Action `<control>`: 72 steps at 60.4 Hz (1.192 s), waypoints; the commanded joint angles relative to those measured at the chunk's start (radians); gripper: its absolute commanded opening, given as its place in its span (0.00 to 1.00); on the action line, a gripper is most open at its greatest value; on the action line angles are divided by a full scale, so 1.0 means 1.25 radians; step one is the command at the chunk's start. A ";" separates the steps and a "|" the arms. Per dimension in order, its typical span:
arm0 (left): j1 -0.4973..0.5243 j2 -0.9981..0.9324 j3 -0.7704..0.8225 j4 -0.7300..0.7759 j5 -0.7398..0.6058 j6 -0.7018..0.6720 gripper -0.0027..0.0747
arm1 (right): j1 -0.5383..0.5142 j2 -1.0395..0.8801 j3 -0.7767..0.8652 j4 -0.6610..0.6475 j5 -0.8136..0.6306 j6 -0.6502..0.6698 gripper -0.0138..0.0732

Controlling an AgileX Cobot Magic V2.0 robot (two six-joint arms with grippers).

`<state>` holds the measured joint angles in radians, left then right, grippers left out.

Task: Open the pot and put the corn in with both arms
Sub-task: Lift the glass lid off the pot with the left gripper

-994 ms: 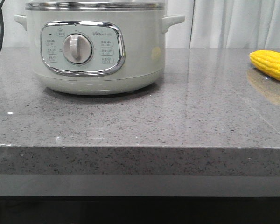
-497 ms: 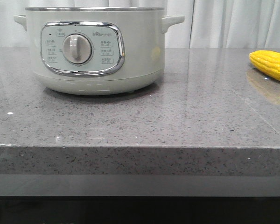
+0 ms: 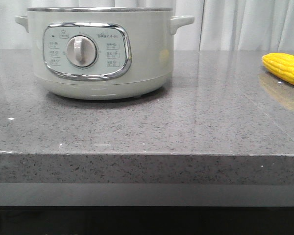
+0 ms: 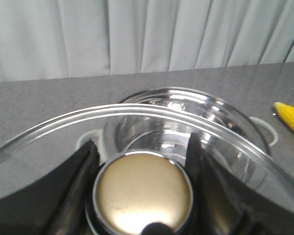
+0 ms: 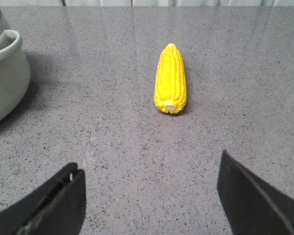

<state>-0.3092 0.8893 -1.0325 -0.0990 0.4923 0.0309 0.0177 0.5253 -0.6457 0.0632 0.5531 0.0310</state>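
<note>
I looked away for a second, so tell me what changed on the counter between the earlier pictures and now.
The glass lid went up: a second ago its rim still sat on the pot in the front view, and now it is out of that view, held above the open pot by the left end effector, shut on the knob. The pot and the corn stayed put.

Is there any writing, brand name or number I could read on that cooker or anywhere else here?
"bear" or similar: a small brand mark at the top of the pot's control panel, too blurred to be sure.
Small labels and icons ringing the dial: too small to read.
Corn, glass lid and countertop: no text visible.
</note>
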 commanded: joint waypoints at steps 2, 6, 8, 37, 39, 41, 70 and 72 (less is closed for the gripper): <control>0.021 -0.095 0.040 -0.008 -0.085 -0.006 0.32 | -0.003 0.010 -0.023 -0.006 -0.049 -0.008 0.82; 0.022 -0.136 0.077 -0.008 -0.071 -0.006 0.32 | -0.003 0.010 -0.023 -0.006 -0.038 -0.008 0.82; 0.022 -0.158 0.096 -0.008 -0.064 -0.006 0.32 | -0.003 0.011 -0.023 -0.006 -0.030 -0.008 0.82; 0.022 -0.259 0.169 -0.008 -0.053 -0.006 0.32 | -0.003 0.308 -0.233 -0.039 0.111 -0.007 0.82; 0.022 -0.259 0.169 -0.008 -0.053 -0.006 0.32 | -0.003 0.332 -0.254 -0.045 0.125 -0.007 0.82; 0.022 -0.259 0.169 -0.008 -0.053 -0.006 0.32 | -0.005 0.362 -0.274 -0.045 0.136 -0.003 0.82; 0.022 -0.259 0.169 -0.008 -0.053 -0.006 0.32 | -0.046 0.726 -0.599 -0.040 0.260 -0.011 0.82; 0.022 -0.259 0.169 -0.008 -0.053 -0.006 0.32 | -0.046 0.745 -0.616 -0.040 0.268 -0.016 0.82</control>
<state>-0.2815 0.5699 -0.7810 -0.0970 0.5726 0.0309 -0.0316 1.4327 -1.3347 0.0195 0.9013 0.0326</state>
